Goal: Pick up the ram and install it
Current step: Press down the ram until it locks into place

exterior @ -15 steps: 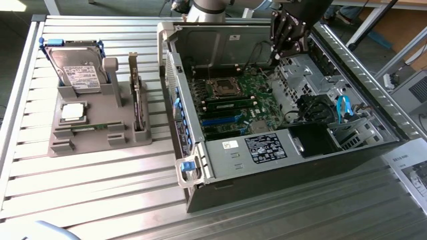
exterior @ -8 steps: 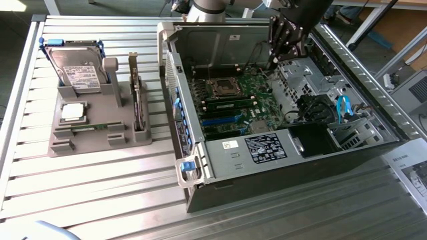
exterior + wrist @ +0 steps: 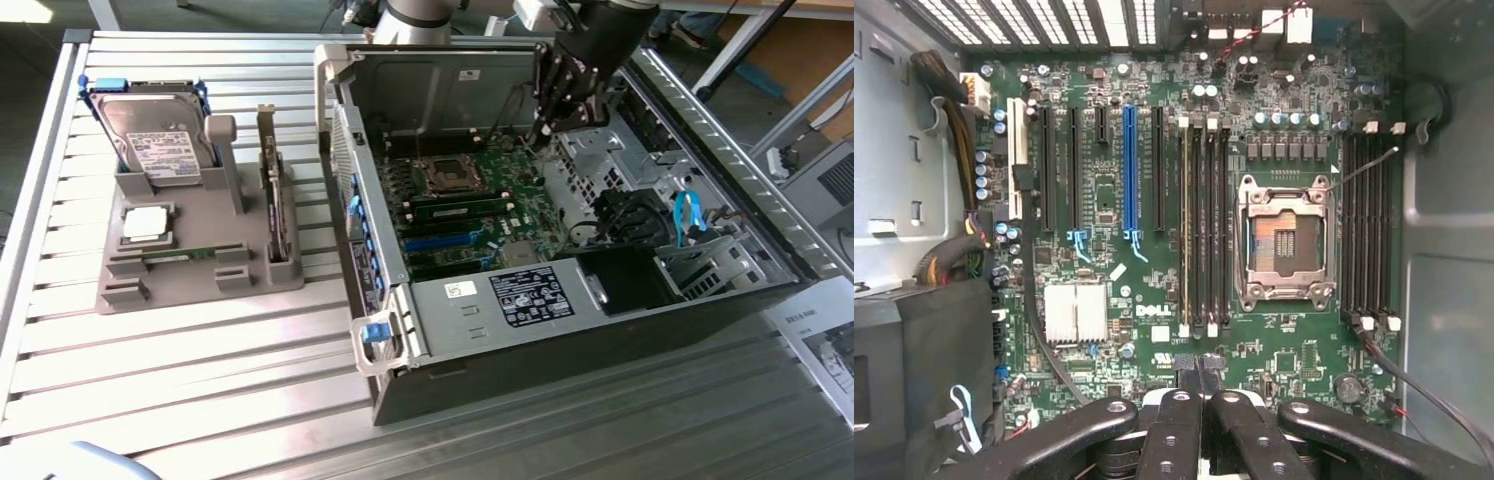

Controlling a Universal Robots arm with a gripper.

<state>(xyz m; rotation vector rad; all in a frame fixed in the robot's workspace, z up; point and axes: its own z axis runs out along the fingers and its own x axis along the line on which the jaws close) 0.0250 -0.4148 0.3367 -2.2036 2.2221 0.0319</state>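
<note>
The ram (image 3: 1185, 215) stands edge-on in a slot beside the socket (image 3: 1284, 240); the exterior view adds a second ram (image 3: 178, 253) lying in the holder (image 3: 134, 292); the gripper (image 3: 1200, 385) hangs above the board (image 3: 1134, 310), fingers pressed together, nothing between them.

My gripper (image 3: 1199, 378) is black. The motherboard (image 3: 1154, 300) is dark green, and its processor socket (image 3: 1284, 240) is silver. Away from the socket, one expansion slot (image 3: 1129, 170) is bright blue among black ones. The small heatsink (image 3: 1076, 312), farther from the socket, is silver with fine stripes.
</note>
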